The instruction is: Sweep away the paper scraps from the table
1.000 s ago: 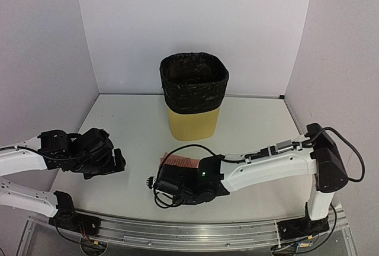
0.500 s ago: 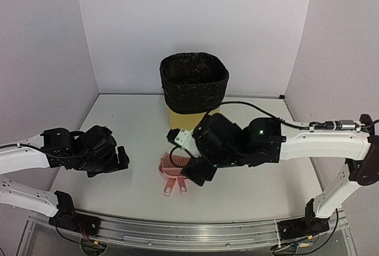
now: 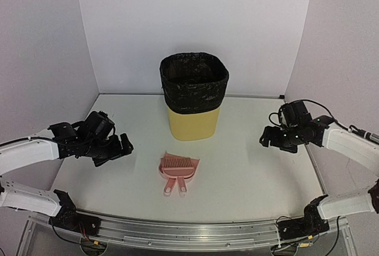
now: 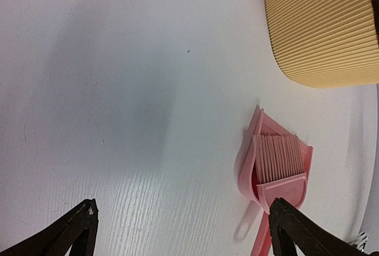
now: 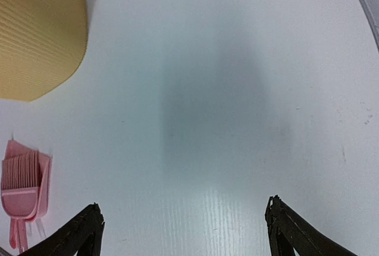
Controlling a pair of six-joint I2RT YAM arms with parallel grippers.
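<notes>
No paper scraps show in any view. On the white table (image 3: 249, 173) a pink brush (image 3: 177, 165) lies inside a pink dustpan (image 3: 167, 180), both handles toward the front edge. They also show as the dustpan (image 4: 247, 167) with the brush (image 4: 279, 160) in the left wrist view, and as the dustpan (image 5: 44, 176) at the left edge of the right wrist view. My left gripper (image 3: 122, 146) hovers open to the left of them, and my left gripper (image 4: 183, 214) has only bare table between its fingers. My right gripper (image 3: 267, 138) is open at the right side, and my right gripper (image 5: 183, 208) holds nothing.
A yellow ribbed bin (image 3: 193, 120) with a black liner (image 3: 193, 81) stands behind the dustpan at mid-table; it shows as the bin (image 4: 325, 31) and the bin (image 5: 35, 31) in the wrist views. White walls close in the back and sides. A metal rail (image 3: 189, 232) runs along the front.
My right gripper opened, left the brush in the dustpan at mid-table, lifted, and swung back to the right side. My left arm edged slightly toward the centre.
</notes>
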